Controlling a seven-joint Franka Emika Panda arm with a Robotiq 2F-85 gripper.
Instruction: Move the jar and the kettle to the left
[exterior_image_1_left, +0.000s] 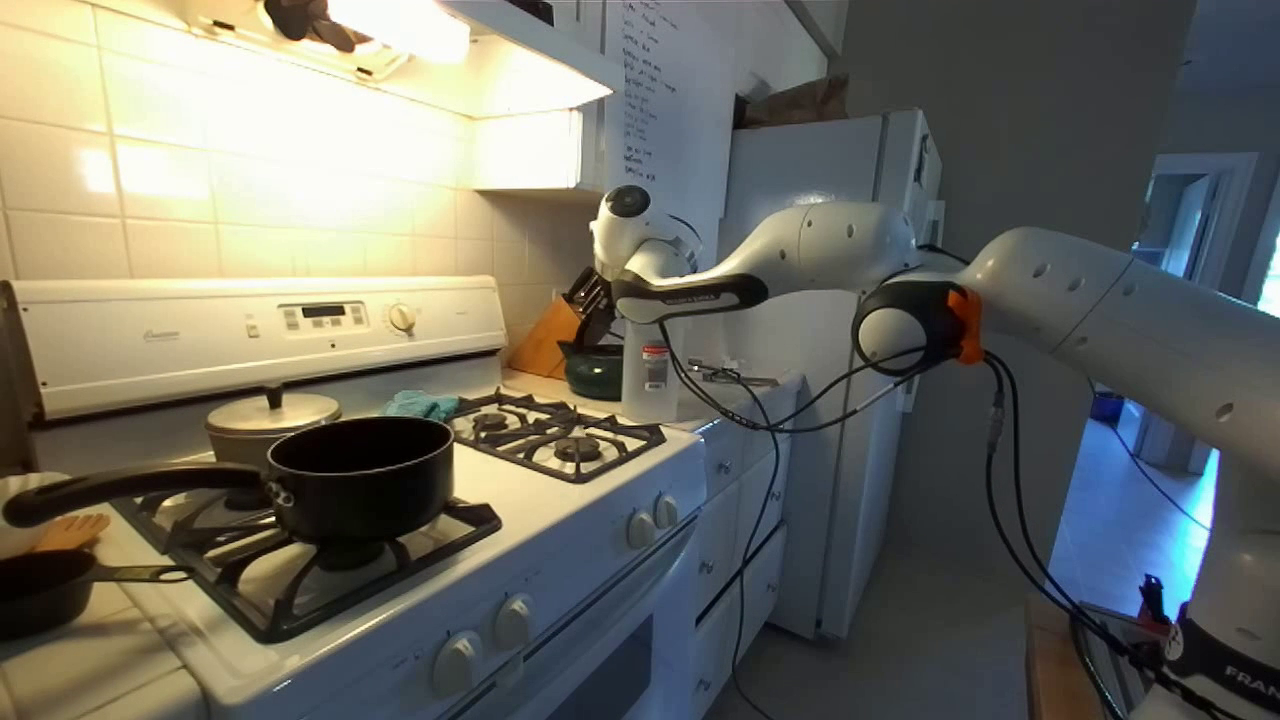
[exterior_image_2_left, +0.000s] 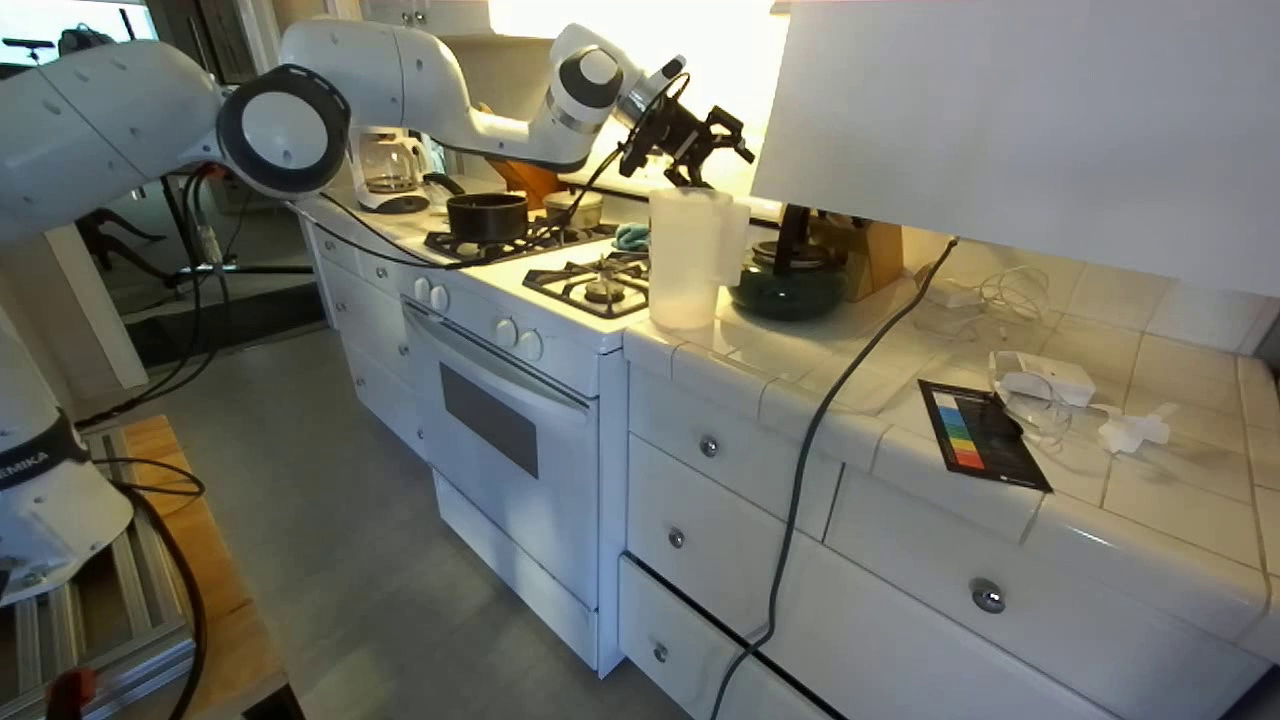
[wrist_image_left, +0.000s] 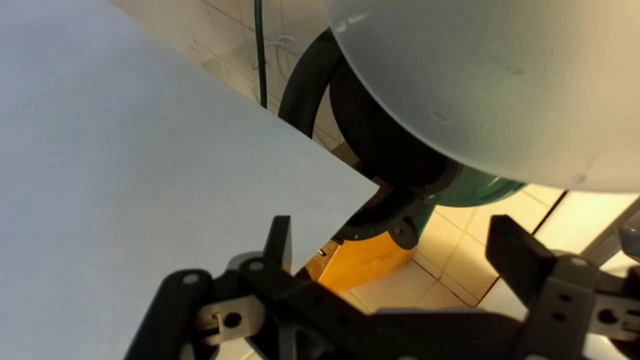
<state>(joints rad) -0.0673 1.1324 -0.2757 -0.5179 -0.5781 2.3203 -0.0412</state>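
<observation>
In an exterior view, a white-tiled counter (exterior_image_2_left: 1170, 510) runs on from the stove (exterior_image_2_left: 565, 440), and a white panel (exterior_image_2_left: 1020, 120) cuts across above it. The jar (exterior_image_2_left: 685, 260), tall, pale and translucent, stands upright at the counter's front corner next to the stove. The kettle (exterior_image_2_left: 790, 294) (dark green, the top of its black handle hidden by the panel) sits just beside it, farther from the front edge, with a knife block (exterior_image_2_left: 878, 255) behind. A colour card (exterior_image_2_left: 990, 445) lies near that edge. The gripper (exterior_image_2_left: 722, 165) shows just above the jar's rim, its fingers spread apart.

In an exterior view, the jar bears a red-topped label and covers one side of the kettle. A black saucepan (exterior_image_1_left: 360, 490) sits toward the stove's front edge, a blue cloth (exterior_image_1_left: 420, 404) near its back edge. Past the counter's far end stand a refrigerator (exterior_image_1_left: 815, 175) and a grey wall (exterior_image_1_left: 1000, 120).

In the wrist view, the jar fills the upper right corner, clear of both fingertips; the kettle pokes out from behind it.
</observation>
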